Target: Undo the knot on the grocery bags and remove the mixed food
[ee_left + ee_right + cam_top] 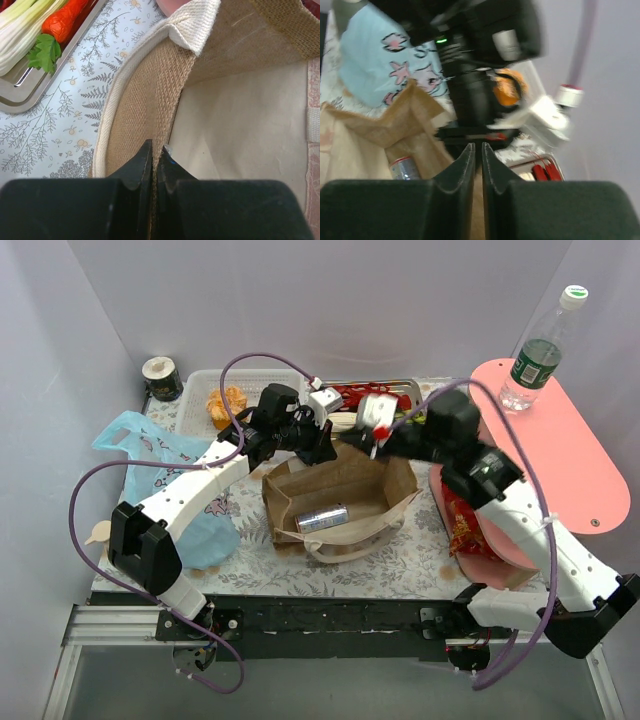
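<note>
Our left pincer (154, 150) is clamped tight on the woven rim of the brown bag (145, 110). The right pincer (476, 150) looks pinched shut on nothing above the bag, though that view's pretty blurry. The bag's mouth is wide open.

Progress-wise we'd call it mostly done. The leek (20, 30) and carrot (65, 17) sit on the tray (25, 97), the snack packet (462, 525) lies off to the right, and the blue bag (140, 445) lies flat and slack at the left of the bench (400, 560).

As far as we can see, what's left is the drink can (322, 518) on the brown bag's floor. It's on its side, long axis running left to right, right end angled slightly toward the far side.
</note>
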Available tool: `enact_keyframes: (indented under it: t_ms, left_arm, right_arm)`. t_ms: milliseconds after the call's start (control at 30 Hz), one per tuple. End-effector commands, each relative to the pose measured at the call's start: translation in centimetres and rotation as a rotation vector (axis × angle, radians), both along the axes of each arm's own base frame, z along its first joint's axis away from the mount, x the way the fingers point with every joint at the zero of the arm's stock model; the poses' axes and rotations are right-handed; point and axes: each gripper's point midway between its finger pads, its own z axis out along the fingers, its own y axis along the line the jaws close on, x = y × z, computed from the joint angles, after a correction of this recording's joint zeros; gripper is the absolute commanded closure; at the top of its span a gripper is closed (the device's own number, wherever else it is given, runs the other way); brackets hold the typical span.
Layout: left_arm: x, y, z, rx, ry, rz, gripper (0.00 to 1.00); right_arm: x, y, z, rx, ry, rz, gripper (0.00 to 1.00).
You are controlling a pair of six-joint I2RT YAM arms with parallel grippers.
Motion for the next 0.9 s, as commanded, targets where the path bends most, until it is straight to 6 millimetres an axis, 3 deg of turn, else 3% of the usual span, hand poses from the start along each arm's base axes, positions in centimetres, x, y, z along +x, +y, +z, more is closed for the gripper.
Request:
enact_keyframes:
  t_ms: [0,33,67,133,167,233,267,333,367,433,500,600,767,867]
  left_arm:
    - [-0.4,0.6,3.2,-0.02,-0.072,0.018,1.0]
    - [-0.3,0.6,3.5,-0.023,-0.079,0.021,1.0]
    - [-0.2,0.6,4.2,-0.031,-0.099,0.021,1.0]
    - [-0.7,0.3,6.1,-0.061,-0.147,-0.01,1.0]
    - [-0.9,0.0,7.9,-0.087,-0.196,-0.033,1.0]
    - [-2.2,-0.4,10.1,-0.116,-0.269,-0.098,1.0]
    - [-2.8,-0.4,10.7,-0.128,-0.277,-0.12,1.0]
    - [-4.5,-0.5,10.1,-0.13,-0.257,-0.196,1.0]
    - [-5.2,-0.3,7.5,-0.105,-0.194,-0.209,1.0]
    - [-6.4,0.1,6.0,-0.106,-0.137,-0.218,1.0]
    - [-6.2,0.4,4.2,-0.097,-0.104,-0.178,1.0]
    - [-5.0,0.4,3.3,-0.085,-0.095,-0.116,1.0]
    - [-4.3,-0.5,2.2,-0.093,0.005,-0.076,1.0]
    - [-3.8,-0.7,3.1,-0.118,-0.012,-0.057,1.0]
  right_arm:
    - [-5.7,1.5,-9.7,-0.195,-0.027,0.147,0.87]
    - [-6.7,1.4,-11.9,-0.226,-0.006,0.174,0.87]
    - [-8.7,0.7,-17.1,-0.313,0.031,0.224,0.87]
    - [-10.4,-1.0,-22.0,-0.404,0.065,0.247,0.87]
    - [-11.5,-2.5,-26.2,-0.478,0.109,0.263,0.87]
    - [-12.2,-4.0,-28.6,-0.524,0.121,0.261,0.87]
    - [-12.3,-4.3,-29.1,-0.534,0.125,0.263,0.87]
    - [-11.8,-4.1,-28.9,-0.521,0.1,0.241,0.87]
    - [-11.3,-3.8,-28.5,-0.513,0.082,0.231,0.87]
    - [-9.6,-3.2,-27.4,-0.511,0.018,0.188,0.85]
    - [-7.7,-1.8,-24.9,-0.46,-0.067,0.145,0.81]
    - [-5.8,-0.4,-23.7,-0.463,-0.133,0.123,0.71]
    - [-4.3,2.3,-24.3,-0.514,-0.135,0.185,0.59]
    - [-3.5,3.2,-25.8,-0.564,-0.121,0.208,0.5]
